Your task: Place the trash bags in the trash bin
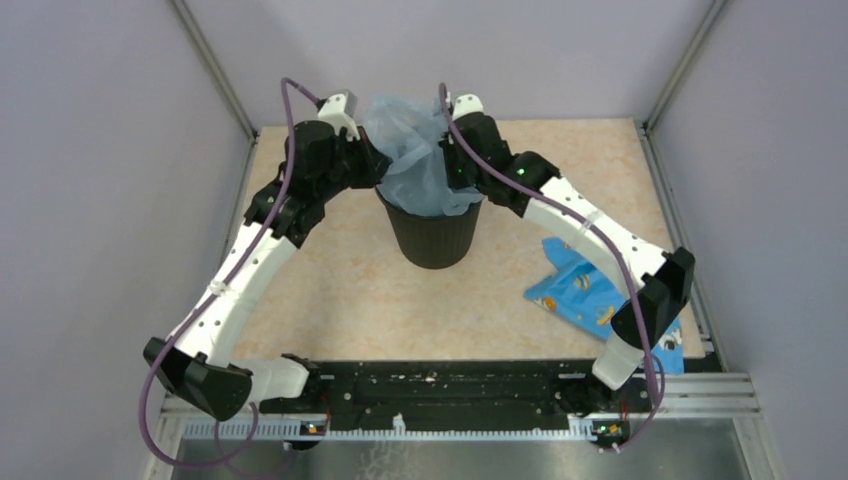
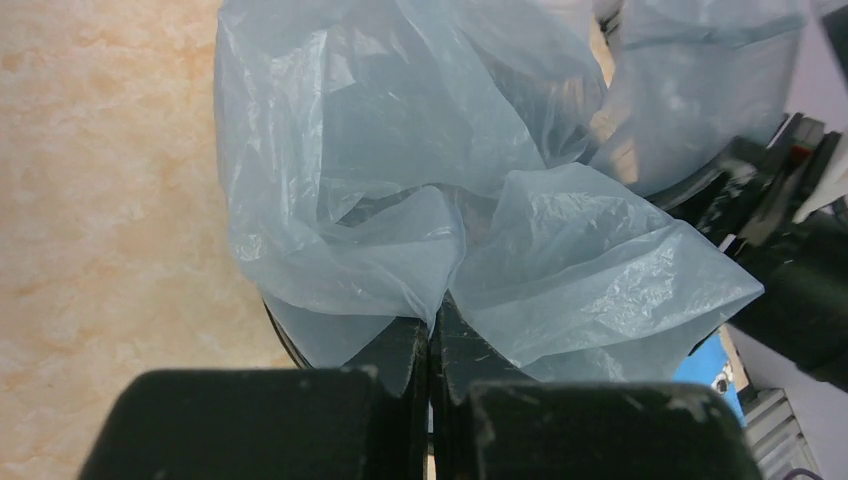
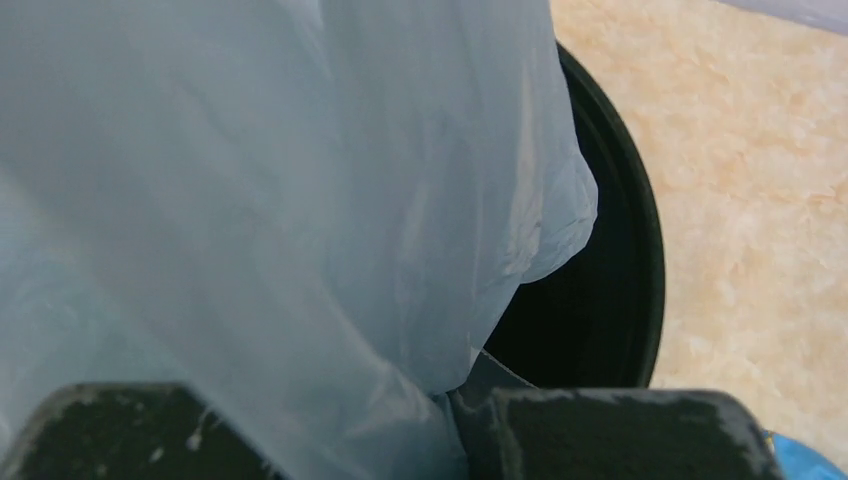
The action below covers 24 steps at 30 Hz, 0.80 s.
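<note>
The black trash bin [image 1: 435, 232] stands upright at the middle of the table. The pale grey-blue trash bag [image 1: 412, 150] hangs bunched over its mouth, its lower part down in the bin. My left gripper [image 1: 375, 165] is shut on the bag's left edge; in the left wrist view [image 2: 437, 325] the film [image 2: 400, 190] is pinched between the closed fingers. My right gripper [image 1: 452, 150] is shut on the bag's right edge; in the right wrist view [image 3: 455, 400] the film [image 3: 250, 200] covers most of the frame, with the bin's rim [image 3: 640, 220] to the right.
A blue printed packet [image 1: 580, 290] lies flat on the table to the right of the bin, under the right arm. Grey walls and metal frame posts enclose the table on the left, back and right.
</note>
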Each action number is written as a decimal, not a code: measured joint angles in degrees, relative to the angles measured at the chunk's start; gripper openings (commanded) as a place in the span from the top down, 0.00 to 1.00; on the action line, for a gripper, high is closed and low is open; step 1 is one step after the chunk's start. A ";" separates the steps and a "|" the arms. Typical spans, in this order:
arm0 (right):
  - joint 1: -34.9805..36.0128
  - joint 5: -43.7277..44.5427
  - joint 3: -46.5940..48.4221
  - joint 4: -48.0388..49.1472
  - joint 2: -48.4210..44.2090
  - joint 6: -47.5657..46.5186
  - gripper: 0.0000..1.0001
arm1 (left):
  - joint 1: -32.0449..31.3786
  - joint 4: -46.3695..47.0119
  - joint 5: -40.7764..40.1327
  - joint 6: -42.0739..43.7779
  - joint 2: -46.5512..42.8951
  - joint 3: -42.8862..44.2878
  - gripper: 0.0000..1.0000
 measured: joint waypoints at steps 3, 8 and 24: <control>0.15 2.10 -1.86 -0.70 1.25 -0.09 0.81 | 0.00 -0.02 0.44 0.09 1.64 -0.02 1.00; 0.15 3.65 -2.60 -1.16 -0.04 -0.63 0.61 | 0.00 -0.09 0.35 0.42 1.86 -0.02 1.00; 3.61 -0.94 -3.04 1.33 -21.11 -4.33 0.19 | 0.00 -7.21 0.61 1.46 -0.04 7.10 1.00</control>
